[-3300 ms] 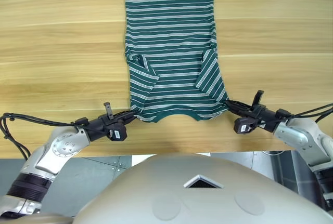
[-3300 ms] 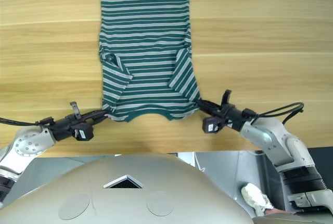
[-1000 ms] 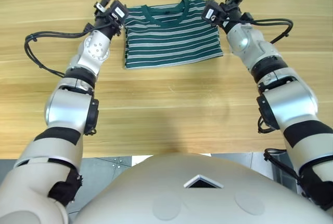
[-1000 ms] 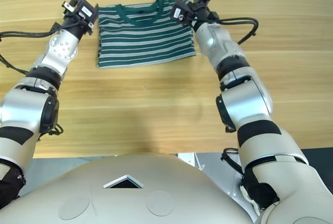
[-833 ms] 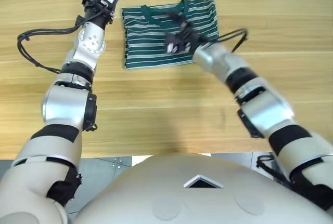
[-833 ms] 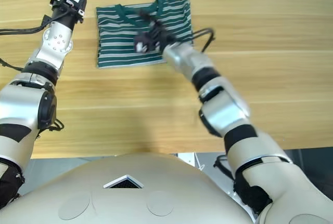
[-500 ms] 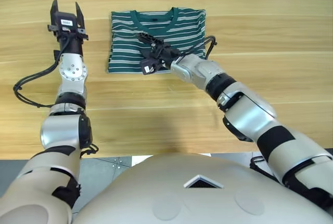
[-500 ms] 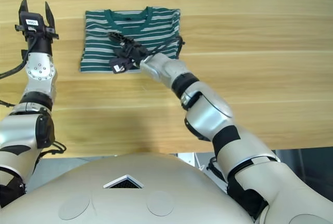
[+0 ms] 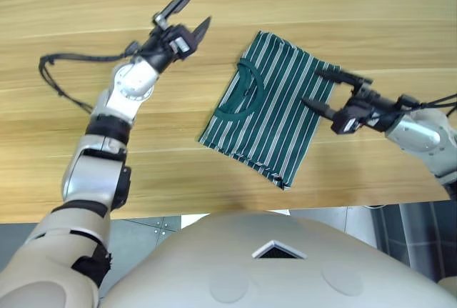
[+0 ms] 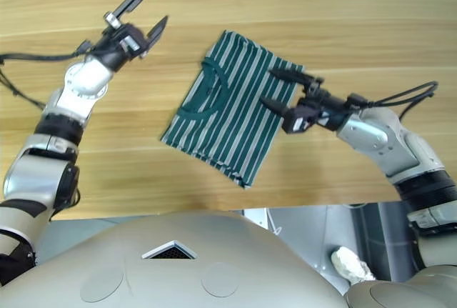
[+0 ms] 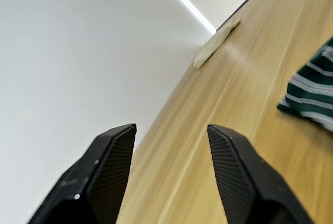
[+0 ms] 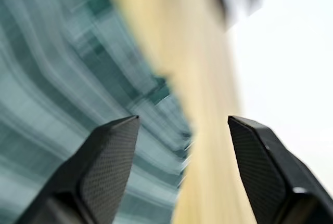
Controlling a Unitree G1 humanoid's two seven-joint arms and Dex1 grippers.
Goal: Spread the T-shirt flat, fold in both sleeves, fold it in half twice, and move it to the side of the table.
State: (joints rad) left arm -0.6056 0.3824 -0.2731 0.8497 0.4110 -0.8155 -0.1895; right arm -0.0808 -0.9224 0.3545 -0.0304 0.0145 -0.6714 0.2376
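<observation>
Wooden bench (image 9: 371,8) holds the folded T-shirt (image 9: 264,122) askew; the right hand (image 9: 312,87), spread, hovers at its right edge, while the left hand (image 9: 200,8), spread, is well apart.

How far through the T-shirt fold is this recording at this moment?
Done: the T-shirt lies as a compact folded packet, collar on top, no sleeve showing. In hand: nothing. The right hand is open at the packet's right edge, and the left hand is open over the table, apart from the shirt. Left: perhaps a final shift sideways, since the packet sits askew near the front edge.
</observation>
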